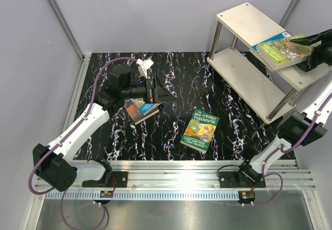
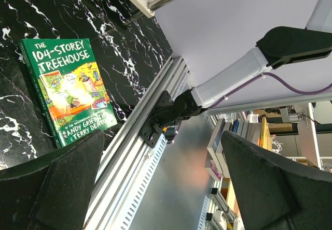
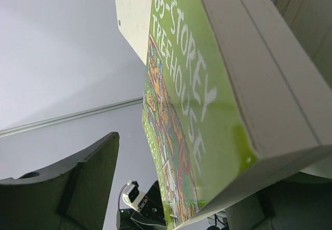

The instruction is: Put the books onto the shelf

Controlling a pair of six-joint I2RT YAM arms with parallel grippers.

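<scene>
The shelf (image 1: 244, 77) stands at the back right. On the right end of its top board a green Treehouse book (image 1: 282, 49) lies over a blue book (image 1: 273, 37). My right gripper (image 1: 303, 48) is at that green book's right edge. In the right wrist view the green book (image 3: 181, 85) sits between the open jaws of the right gripper (image 3: 176, 178), with a gap to the left finger (image 3: 88, 178). Another green Treehouse book (image 1: 200, 130) (image 2: 67, 90) lies flat mid-table. A dark-covered book (image 1: 141, 109) lies below my left gripper (image 1: 165, 94) (image 2: 166, 188), which hangs open and empty.
An aluminium rail (image 1: 176, 170) runs along the near table edge, holding both arm bases. Grey enclosure walls close the left, back and right. The shelf's lower board (image 1: 236, 69) is bare. In the left wrist view the right arm (image 2: 233, 80) crosses above the rail.
</scene>
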